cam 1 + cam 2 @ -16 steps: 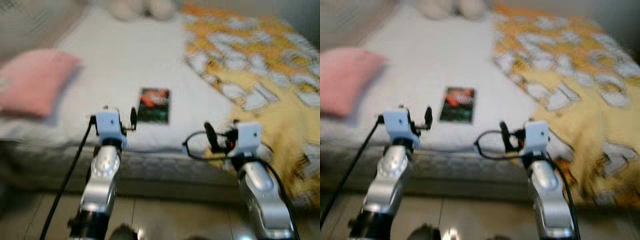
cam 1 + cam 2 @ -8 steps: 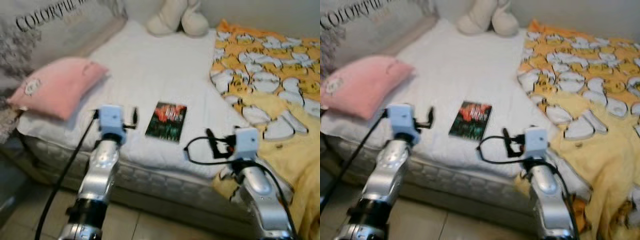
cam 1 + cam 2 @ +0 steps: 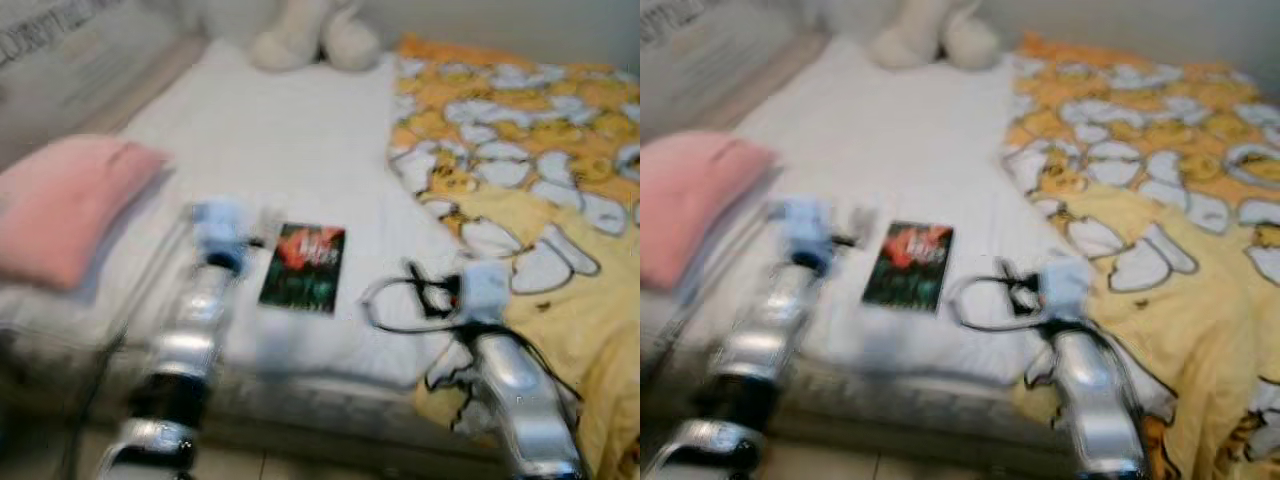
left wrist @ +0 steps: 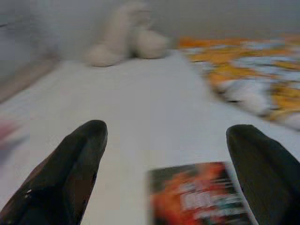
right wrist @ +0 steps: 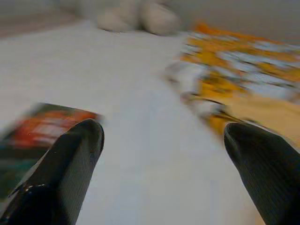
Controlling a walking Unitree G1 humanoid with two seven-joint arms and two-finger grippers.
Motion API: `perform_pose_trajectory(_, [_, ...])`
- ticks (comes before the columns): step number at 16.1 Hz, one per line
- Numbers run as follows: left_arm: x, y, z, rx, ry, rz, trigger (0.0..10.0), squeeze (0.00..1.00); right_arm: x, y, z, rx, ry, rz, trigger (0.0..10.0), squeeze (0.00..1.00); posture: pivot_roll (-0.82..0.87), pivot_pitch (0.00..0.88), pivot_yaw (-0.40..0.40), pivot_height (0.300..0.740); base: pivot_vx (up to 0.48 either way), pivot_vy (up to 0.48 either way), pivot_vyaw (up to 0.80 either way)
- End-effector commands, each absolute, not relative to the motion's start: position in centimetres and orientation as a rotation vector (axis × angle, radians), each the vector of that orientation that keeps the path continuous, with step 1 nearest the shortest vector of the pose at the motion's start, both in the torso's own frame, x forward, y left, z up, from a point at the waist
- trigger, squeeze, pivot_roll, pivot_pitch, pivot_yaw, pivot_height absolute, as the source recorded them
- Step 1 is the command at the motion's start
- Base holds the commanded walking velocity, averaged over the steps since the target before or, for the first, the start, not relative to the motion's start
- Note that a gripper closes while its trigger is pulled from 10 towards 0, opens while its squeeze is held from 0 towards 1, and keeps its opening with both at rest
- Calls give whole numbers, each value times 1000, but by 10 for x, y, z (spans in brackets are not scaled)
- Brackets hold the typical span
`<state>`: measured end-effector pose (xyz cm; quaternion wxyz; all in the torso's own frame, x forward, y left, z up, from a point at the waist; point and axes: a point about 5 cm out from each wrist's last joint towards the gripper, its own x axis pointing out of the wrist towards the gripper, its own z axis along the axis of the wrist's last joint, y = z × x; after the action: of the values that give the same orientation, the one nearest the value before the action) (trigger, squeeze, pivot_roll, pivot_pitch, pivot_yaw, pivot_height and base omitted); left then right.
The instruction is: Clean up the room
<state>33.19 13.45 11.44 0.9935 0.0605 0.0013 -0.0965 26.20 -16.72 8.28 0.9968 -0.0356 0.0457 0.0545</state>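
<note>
Camera shifted; both grippers (image 4: 164, 154) (image 5: 159, 154) spread open near book (image 3: 303, 266), cover text blurred, unreadable.

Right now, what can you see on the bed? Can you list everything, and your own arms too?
Dark rectangular book with a red and orange cover: one, flat on the white sheet near the bed's front edge, between the two arms.
Soft pink pillow: one, at the left side of the bed.
Cream plush toy: one, at the far end of the bed.
Yellow and orange blanket with white cartoon shapes: one, covering the right side and hanging over the front edge.
White bed sheet: one, covering the mattress.
Left gripper: black fingers apart, aimed at the book.
Right gripper: black fingers apart, above the sheet between book and blanket.
</note>
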Motion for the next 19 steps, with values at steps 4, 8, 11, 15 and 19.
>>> perform_pose_trajectory(4, [339, 145, 108, 190, 57, -165, 10000, 0, 260, -157, 87, -73, 52, 140, 10000, 0, -81, 0, 24, 740, 480, 0, -572])
perform_pose_trajectory(8, [355, 134, 104, 191, 112, -175, 10000, 0, 254, -156, 84, -68, 67, 147, 10000, 0, -100, 0, 22, 740, 0, 0, 0])
perform_pose_trajectory(11, [359, 139, 92, 146, 206, -162, 10000, 0, 249, -156, 83, -70, 77, 140, 10000, 0, -119, 24, 21, 740, 0, 0, 0])
perform_pose_trajectory(15, [360, 134, 81, 93, 285, -210, 10000, 0, 229, -158, 83, -79, 106, 144, 10000, 0, -151, 111, 2, 740, 0, 0, 0])
perform_pose_trajectory(19, [360, 143, 76, 143, 266, -87, 10000, 0, 196, -168, 91, -132, 158, 168, 10000, 0, -230, 269, -53, 740, 0, 0, 0])
